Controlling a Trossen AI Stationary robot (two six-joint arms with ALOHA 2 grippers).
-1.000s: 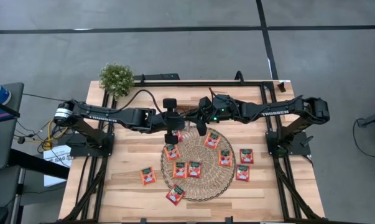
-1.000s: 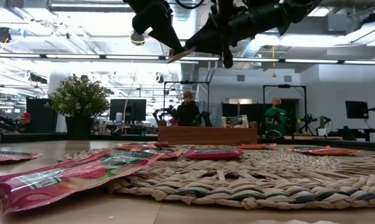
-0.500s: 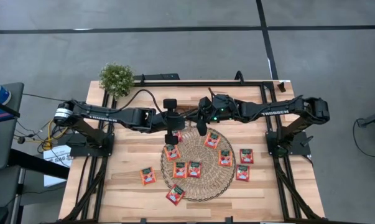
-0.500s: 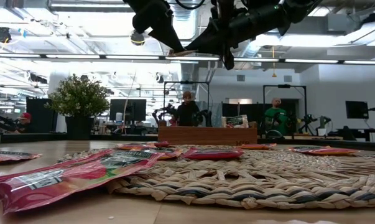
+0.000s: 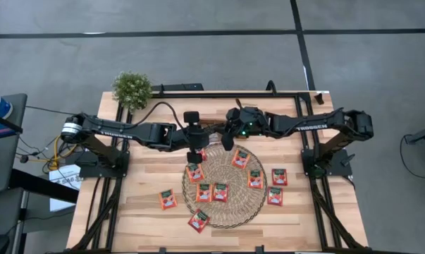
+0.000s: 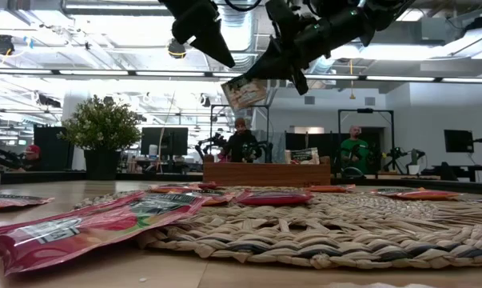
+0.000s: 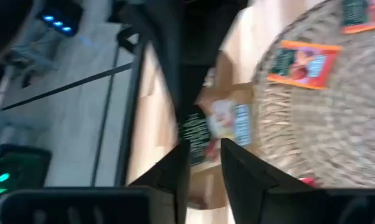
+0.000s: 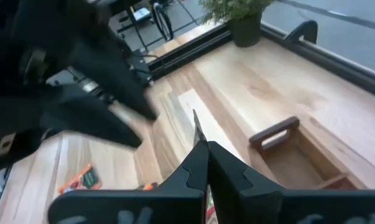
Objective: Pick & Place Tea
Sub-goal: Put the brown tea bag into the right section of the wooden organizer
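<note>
A pale tea sachet (image 6: 244, 93) with a dark mark hangs in the air over the table's far middle, held by my right gripper (image 6: 260, 70), which is shut on it. My left gripper (image 6: 225, 58) stands open just beside the sachet and apart from it; its wrist view shows the sachet (image 7: 219, 121) beyond its spread fingers. Several red-orange sachets (image 5: 220, 191) lie flat on the round woven mat (image 5: 226, 208). Others lie on the wood beside it (image 5: 168, 200). My right gripper pinches the sachet's upper edge (image 6: 254, 80) between its two fingers. The fingers slant down from the table's right side. In the right wrist view the sachet (image 8: 196, 130) shows edge-on ahead of the shut fingertips. It hangs tilted below them, clear of table and mat.
A brown wooden tray (image 8: 287, 149) (image 6: 266, 174) stands on the table beyond the mat, under the grippers. A potted plant (image 5: 132, 88) is at the far left corner. Sachets (image 5: 279, 176) lie right of the mat. People stand in the room behind.
My left gripper has opened and let go of the pale sachet, while my right gripper has shut on it. The sachet, level between the two grippers before, has swung down and now hangs tilted from the right gripper alone.
</note>
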